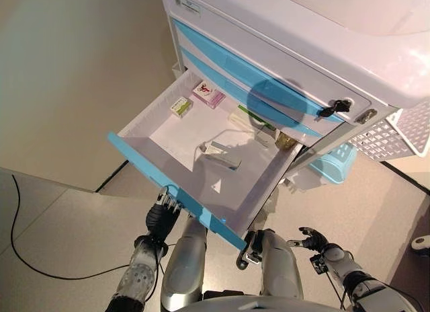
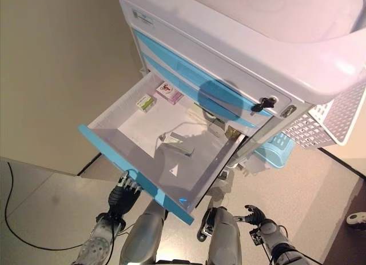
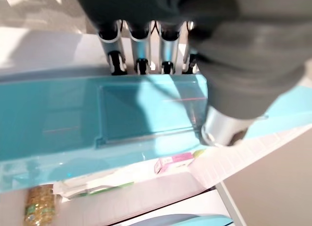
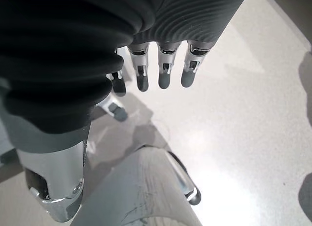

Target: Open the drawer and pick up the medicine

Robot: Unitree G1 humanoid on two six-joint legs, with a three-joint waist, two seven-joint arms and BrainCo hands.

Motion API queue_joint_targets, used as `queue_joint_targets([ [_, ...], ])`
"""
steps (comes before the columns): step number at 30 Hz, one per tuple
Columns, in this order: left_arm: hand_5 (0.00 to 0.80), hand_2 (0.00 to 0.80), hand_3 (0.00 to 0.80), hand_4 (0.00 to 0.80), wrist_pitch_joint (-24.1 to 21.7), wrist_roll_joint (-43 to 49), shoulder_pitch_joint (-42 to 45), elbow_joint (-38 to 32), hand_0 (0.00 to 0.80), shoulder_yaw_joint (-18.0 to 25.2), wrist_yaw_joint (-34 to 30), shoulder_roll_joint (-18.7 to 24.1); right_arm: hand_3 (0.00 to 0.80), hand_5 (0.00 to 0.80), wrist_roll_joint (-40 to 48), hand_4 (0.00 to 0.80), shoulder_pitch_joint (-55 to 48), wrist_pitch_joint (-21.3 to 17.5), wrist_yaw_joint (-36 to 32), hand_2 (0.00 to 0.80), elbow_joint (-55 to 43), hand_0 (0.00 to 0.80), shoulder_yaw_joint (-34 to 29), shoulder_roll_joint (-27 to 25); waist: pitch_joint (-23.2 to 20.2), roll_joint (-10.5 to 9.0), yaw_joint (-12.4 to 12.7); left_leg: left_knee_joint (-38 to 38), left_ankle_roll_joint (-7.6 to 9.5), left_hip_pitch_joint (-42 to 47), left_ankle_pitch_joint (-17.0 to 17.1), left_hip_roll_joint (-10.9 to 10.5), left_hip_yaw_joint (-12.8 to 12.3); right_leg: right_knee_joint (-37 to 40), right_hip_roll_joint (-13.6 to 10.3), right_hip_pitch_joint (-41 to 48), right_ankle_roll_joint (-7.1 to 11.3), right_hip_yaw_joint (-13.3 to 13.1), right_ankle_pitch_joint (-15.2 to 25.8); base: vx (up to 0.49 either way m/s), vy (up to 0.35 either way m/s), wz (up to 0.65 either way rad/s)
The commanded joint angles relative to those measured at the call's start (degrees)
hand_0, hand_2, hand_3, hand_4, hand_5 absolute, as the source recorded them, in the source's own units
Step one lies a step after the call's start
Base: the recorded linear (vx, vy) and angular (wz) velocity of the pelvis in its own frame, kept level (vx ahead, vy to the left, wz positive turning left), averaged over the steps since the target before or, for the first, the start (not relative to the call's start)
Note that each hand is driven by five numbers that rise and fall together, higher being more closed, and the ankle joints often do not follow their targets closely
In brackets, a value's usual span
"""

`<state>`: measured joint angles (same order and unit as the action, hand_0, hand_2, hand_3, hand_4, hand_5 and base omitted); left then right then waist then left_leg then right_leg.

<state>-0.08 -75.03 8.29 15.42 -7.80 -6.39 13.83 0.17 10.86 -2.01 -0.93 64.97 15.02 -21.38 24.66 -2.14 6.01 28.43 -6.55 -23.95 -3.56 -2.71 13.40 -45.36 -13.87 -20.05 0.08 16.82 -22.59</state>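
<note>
The white drawer (image 1: 141, 127) with its blue front (image 1: 171, 191) stands pulled far out of the cart. Inside lie a pink and white medicine box (image 1: 209, 93), a green and white box (image 1: 181, 106), a flat white pack (image 1: 220, 154) and a green-striped box (image 1: 252, 118). My left hand (image 1: 163, 214) reaches up from below, its fingers (image 3: 141, 50) hooked on the edge of the blue front (image 3: 97, 123) with the thumb beside it. My right hand (image 1: 316, 241) hangs low by the floor, its fingers (image 4: 163, 70) relaxed and empty.
A gold round item (image 1: 286, 141) sits in the drawer's back right corner. The white cart (image 1: 282, 50) has more blue drawers above and a black key (image 1: 334, 109) in its lock. A white mesh basket (image 1: 403, 134) and a blue basket (image 1: 332, 163) hang at its right side.
</note>
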Motion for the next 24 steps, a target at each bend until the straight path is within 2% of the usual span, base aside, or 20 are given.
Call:
queue_joint_targets([
  [1, 0.8, 0.8, 0.8, 0.8, -1.1, 1.0, -1.0, -11.7, 0.8, -1.5, -3.4, -1.3, 0.0, 0.0, -1.2, 0.0, -1.1, 0.6, 0.0, 0.0, 1.3, 0.0, -0.6, -3.7, -2.3, 2.08, -1.1, 6.6, 5.31, -1.4, -5.0, -3.1, -1.1, 5.1, 1.6, 1.2, 1.27, 0.9, 6.6, 0.007, 0.024, 0.06],
  [4, 0.8, 0.8, 0.8, 0.8, -1.2, -0.1, -0.4, -10.9, 0.8, -1.7, -2.5, -2.1, 0.0, 0.0, -0.9, 0.0, -0.8, 0.5, 0.4, 0.0, 1.4, 0.0, -0.5, -3.4, -2.9, 2.02, -1.7, 6.6, 5.61, -1.4, -5.2, -2.8, -2.0, 5.6, 1.8, 0.7, 1.47, 0.1, 7.0, 0.011, 0.022, 0.02],
  [5, 0.7, 0.7, 0.7, 0.7, -1.2, -0.1, -0.4, -10.9, 0.7, -1.7, -2.5, -2.1, 0.0, 0.0, -0.9, 0.0, -0.8, 0.5, 0.4, 0.0, 1.4, 0.0, -0.5, -3.4, -2.9, 2.02, -1.7, 6.6, 5.62, -1.4, -5.2, -2.8, -2.0, 5.6, 1.8, 0.6, 1.47, 0.1, 7.0, 0.031, 0.027, -0.03],
  [6, 0.0, 0.0, 0.0, 0.0, -2.1, -1.1, 0.2, -8.9, 0.0, -0.6, -1.0, -2.9, 0.0, 0.0, -0.8, 0.0, -1.1, 0.5, 1.0, 0.0, 1.6, 0.0, -0.7, -3.2, -3.2, 1.9, -1.9, 6.7, 5.83, -1.4, -5.4, -2.6, -2.3, 6.0, 2.0, 0.6, 1.57, -0.5, 7.2, 0.023, 0.016, -0.06],
  [7, 0.0, 0.0, 0.0, 0.0, -2.1, -1.1, 0.2, -8.9, 0.0, -0.6, -1.0, -2.9, 0.0, 0.0, -0.8, 0.0, -1.1, 0.5, 1.0, 0.0, 1.6, 0.0, -0.7, -3.2, -3.2, 1.9, -1.9, 6.7, 5.83, -1.4, -5.4, -2.6, -2.3, 5.9, 2.0, 0.5, 1.57, -0.5, 7.2, -0.031, 0.045, -0.14],
  [8, 0.0, 0.0, 0.0, 0.0, -2.7, -1.6, 0.6, -8.0, 0.0, -0.1, -0.2, -3.3, 0.0, 0.0, -0.7, 0.0, -1.0, 0.6, 1.3, 0.0, 1.8, 0.0, -0.8, -3.1, -3.5, 1.96, -2.1, 6.0, 6.02, -2.0, -3.9, -2.6, -2.3, 6.8, 1.9, 0.0, 1.19, -0.2, 8.6, -0.041, 0.039, -0.12],
  [12, 0.0, 0.0, 0.0, 0.0, -5.8, -3.1, 4.8, -1.7, 0.0, 4.4, 4.0, -5.1, 0.0, 0.0, -0.1, 0.0, -2.0, 0.4, 2.9, 0.0, 1.2, 0.0, -2.1, -3.5, -3.5, 1.56, -2.3, 5.9, 6.78, -1.5, -4.5, -1.9, -3.4, 7.4, 2.5, -0.3, 1.59, -1.6, 8.9, 0.022, 0.037, -0.12],
  [14, 0.0, 0.0, 0.0, 0.0, -6.8, -3.4, 5.6, -0.8, 0.0, 4.9, 4.9, -5.4, 0.0, 0.0, -0.1, 0.0, -2.4, 0.3, 3.2, 0.0, 0.8, 0.0, -2.3, -3.6, -3.4, 1.5, -2.3, 5.9, 6.89, -1.4, -4.6, -1.8, -3.5, 7.6, 2.5, -0.3, 1.66, -1.7, 9.0, 0.029, 0.021, -0.15],
  [16, 0.0, 0.0, 0.0, 0.0, -8.4, -1.3, 8.2, 5.5, 0.0, 7.9, 8.5, -5.6, 0.0, 0.0, 0.2, 0.0, -3.3, -0.1, 4.1, 0.0, -0.6, 0.0, -3.0, -3.9, -3.2, 1.51, -2.5, 5.6, 7.15, -1.5, -4.6, -1.7, -4.2, 7.9, 2.5, -0.6, 1.96, -2.2, 9.5, 0.014, 0.035, -0.11],
  [17, 0.0, 0.0, 0.0, 0.0, -8.4, -1.3, 8.2, 5.5, 0.0, 7.9, 8.5, -5.6, 0.0, 0.0, 0.2, 0.0, -3.3, -0.1, 4.1, 0.0, -0.6, 0.0, -3.0, -3.9, -3.2, 1.51, -2.5, 5.6, 7.15, -1.5, -4.6, -1.7, -4.2, 7.9, 2.5, -0.6, 1.96, -2.2, 9.5, 0.005, 0.025, -0.07],
  [19, 0.0, 0.0, 0.0, 0.0, -8.5, 2.2, 8.3, 11.3, 0.0, 10.9, 11.2, -5.5, 0.0, 0.0, 0.7, 0.0, -3.9, -0.5, 4.8, 0.0, -1.2, 0.0, -3.5, -4.2, -3.1, 1.41, -2.4, 5.5, 7.27, -1.7, -4.7, -1.9, -4.5, 8.1, 2.4, -0.7, 2.13, -2.5, 9.7, 0.02, 0.035, -0.04],
  [20, 0.0, 0.0, 0.0, 0.0, -8.2, 6.2, 7.9, 15.5, 0.0, 13.8, 12.9, -5.6, 0.0, 0.0, 1.4, 0.0, -4.8, -0.6, 5.2, 0.0, -1.7, 0.0, -3.9, -4.0, -3.3, 1.31, -2.3, 5.2, 7.37, -1.6, -4.9, -1.8, -4.8, 8.1, 2.3, -0.9, 2.24, -2.8, 9.8, 0.025, 0.03, -0.01],
  [21, 0.0, 0.0, 0.0, 0.0, -8.2, 6.2, 7.9, 15.5, 0.0, 13.8, 12.9, -5.6, 0.0, 0.0, 1.4, 0.0, -4.8, -0.6, 5.2, 0.0, -1.7, 0.0, -3.9, -3.9, -3.3, 1.3, -2.3, 5.2, 7.37, -1.6, -4.9, -1.8, -4.8, 8.1, 2.3, -0.9, 2.24, -2.8, 9.8, 0.051, 0.034, -0.04],
  [22, 0.0, 0.0, 0.0, 0.0, -7.3, 12.1, 6.8, 21.2, 0.0, 16.4, 14.0, -4.7, 0.0, 0.0, 2.7, 0.0, -5.6, -1.0, 5.4, 0.0, -2.4, 0.0, -4.6, -3.6, -3.7, 1.12, -2.4, 4.9, 7.37, -1.5, -5.0, -1.7, -5.1, 8.5, 2.4, -0.9, 2.35, -3.2, 9.8, 0.033, 0.015, -0.06],
  [23, 0.0, 0.0, 0.0, 0.0, -7.3, 12.1, 6.8, 21.2, 0.0, 16.4, 14.0, -4.7, 0.0, 0.0, 2.7, 0.0, -5.6, -1.0, 5.4, 0.0, -2.4, 0.0, -4.6, -3.6, -3.7, 1.11, -2.3, 4.9, 7.37, -1.5, -5.0, -1.7, -5.1, 8.5, 2.4, -0.9, 2.35, -3.2, 9.8, 0.055, 0.02, -0.1],
  [24, 0.0, 0.0, 0.0, 0.0, -6.1, 16.6, 5.8, 25.5, 0.0, 17.0, 13.9, -3.8, 0.0, 0.0, 3.9, 0.0, -5.8, -1.2, 5.5, 0.0, -2.5, 0.0, -4.9, -3.5, -4.0, 0.95, -2.5, 4.4, 7.42, -1.2, -4.9, -1.6, -5.3, 9.0, 2.6, -0.7, 2.35, -3.4, 9.8, 0.053, 0.021, -0.1],
])
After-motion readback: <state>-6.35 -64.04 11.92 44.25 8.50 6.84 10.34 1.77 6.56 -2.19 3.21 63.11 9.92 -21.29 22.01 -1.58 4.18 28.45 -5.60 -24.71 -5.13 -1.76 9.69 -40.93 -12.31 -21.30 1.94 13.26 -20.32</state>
